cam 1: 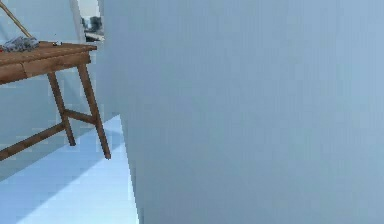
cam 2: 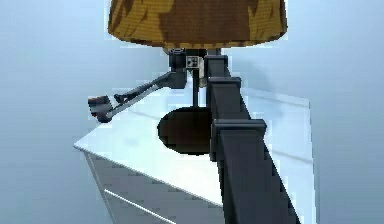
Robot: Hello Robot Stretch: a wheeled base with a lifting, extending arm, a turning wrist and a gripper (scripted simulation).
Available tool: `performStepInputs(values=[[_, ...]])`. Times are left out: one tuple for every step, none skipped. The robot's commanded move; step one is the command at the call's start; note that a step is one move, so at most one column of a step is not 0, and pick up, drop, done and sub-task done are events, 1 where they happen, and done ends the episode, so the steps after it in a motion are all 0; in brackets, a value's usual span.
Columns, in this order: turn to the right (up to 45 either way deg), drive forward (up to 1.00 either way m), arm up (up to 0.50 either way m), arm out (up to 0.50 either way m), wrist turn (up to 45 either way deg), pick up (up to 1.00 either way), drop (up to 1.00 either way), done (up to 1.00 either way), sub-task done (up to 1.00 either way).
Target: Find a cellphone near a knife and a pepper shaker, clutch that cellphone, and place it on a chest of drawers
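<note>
My arm (cam 2: 240, 150) reaches over a white chest of drawers (cam 2: 275, 125) in the arm side view. The gripper (cam 2: 104, 106) stretches from the wrist toward the view's left. A small flat grey thing (cam 2: 97, 101), perhaps the cellphone, hangs at the fingers' end. It is clear above the chest's left corner, so the gripper holds it. On the chest's top stands a table lamp with a patterned amber shade (cam 2: 195, 20) and a round dark base (cam 2: 185, 130), right behind the wrist.
In the forward view a pale blue wall (cam 1: 250, 110) stands very close and takes up the middle and right. A wooden table (cam 1: 45, 60) stands at the left with a grey heap (cam 1: 18, 44) on it. A strip of light floor (cam 1: 90, 180) runs beneath.
</note>
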Motion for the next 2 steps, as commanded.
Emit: performStepInputs(values=[[0.0, 0.0, 0.0, 0.0, 45.0, 0.0, 0.0, 0.0, 0.0], [0.0, 0.0, 0.0, 0.0, 45.0, 0.0, 0.0, 0.0, 0.0]])
